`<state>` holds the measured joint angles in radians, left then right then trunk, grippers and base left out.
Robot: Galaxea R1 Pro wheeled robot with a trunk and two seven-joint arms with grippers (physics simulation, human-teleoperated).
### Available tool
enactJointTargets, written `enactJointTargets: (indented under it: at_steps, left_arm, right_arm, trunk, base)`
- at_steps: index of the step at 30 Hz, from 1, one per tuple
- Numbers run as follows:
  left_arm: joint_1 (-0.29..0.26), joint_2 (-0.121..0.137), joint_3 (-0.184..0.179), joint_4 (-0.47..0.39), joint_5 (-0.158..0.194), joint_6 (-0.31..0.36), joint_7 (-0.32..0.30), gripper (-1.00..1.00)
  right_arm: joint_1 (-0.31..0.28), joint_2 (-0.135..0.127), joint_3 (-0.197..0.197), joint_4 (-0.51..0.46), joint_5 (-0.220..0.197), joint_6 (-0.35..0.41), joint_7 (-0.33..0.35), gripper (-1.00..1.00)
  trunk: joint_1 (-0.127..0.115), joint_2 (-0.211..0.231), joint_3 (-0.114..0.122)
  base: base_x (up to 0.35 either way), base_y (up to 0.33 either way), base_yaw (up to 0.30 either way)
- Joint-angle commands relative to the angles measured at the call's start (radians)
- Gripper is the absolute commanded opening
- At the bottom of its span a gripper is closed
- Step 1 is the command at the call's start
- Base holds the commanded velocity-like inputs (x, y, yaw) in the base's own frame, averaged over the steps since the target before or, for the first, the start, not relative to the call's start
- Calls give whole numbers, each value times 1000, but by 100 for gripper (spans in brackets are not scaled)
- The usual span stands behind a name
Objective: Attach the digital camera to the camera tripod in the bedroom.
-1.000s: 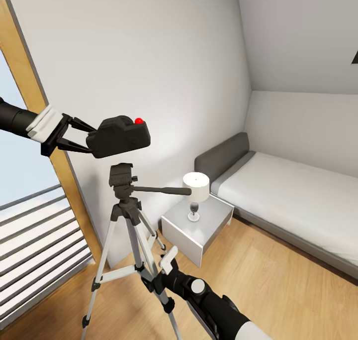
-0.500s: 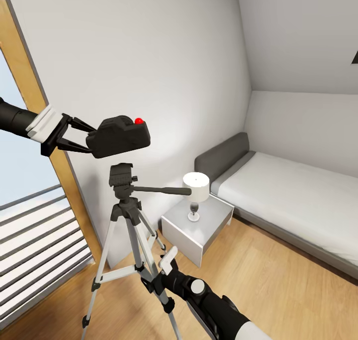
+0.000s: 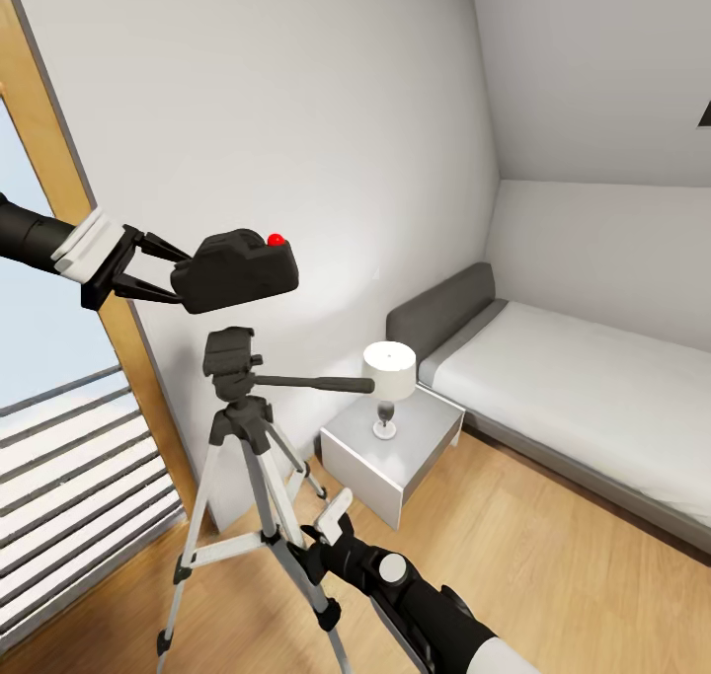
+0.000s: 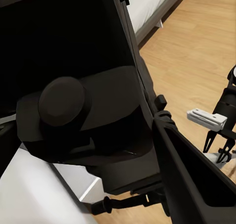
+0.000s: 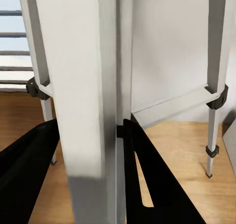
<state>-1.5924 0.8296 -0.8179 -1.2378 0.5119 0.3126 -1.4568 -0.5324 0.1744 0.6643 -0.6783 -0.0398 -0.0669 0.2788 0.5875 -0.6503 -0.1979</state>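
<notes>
Left pincer (image 3: 163,277) clamped on digital camera (image 3: 240,270), above camera tripod (image 3: 237,427) head, apart. Right pincer (image 3: 308,556) closed around a tripod leg.

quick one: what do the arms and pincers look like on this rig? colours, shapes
Left arm: black tube ending in a white ribbed cuff, then a black left pincer with thin angular linkage fingers. Right arm: black segments, white forearm shell, a round white joint cap, a small white bracket at the wrist. Right pincer fingers: flat, black, tapering. No cables visible.

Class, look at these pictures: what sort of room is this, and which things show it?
Most likely a bedroom: a grey-framed bed with a white mattress, a bedside table carrying a small lamp, under a sloped ceiling.
</notes>
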Motion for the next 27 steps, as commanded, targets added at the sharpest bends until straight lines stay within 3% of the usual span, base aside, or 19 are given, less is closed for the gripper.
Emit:
enactJointTargets:
  at_steps: [1, 27]
  left_arm:
    - [-3, 2, -5, 0, 7, 8, -1, -100]
    - [-8, 9, -2, -33, 7, 28, -1, -100]
  right_arm:
    - [-1, 0, 3, 2, -4, -3, 2, -100]
    - [-1, 0, 6, 2, -6, -4, -7, -100]
  trunk:
    - [0, -2, -2]
    - [0, -2, -2]
  base:
    - [0, 0, 0]
    - [0, 0, 0]
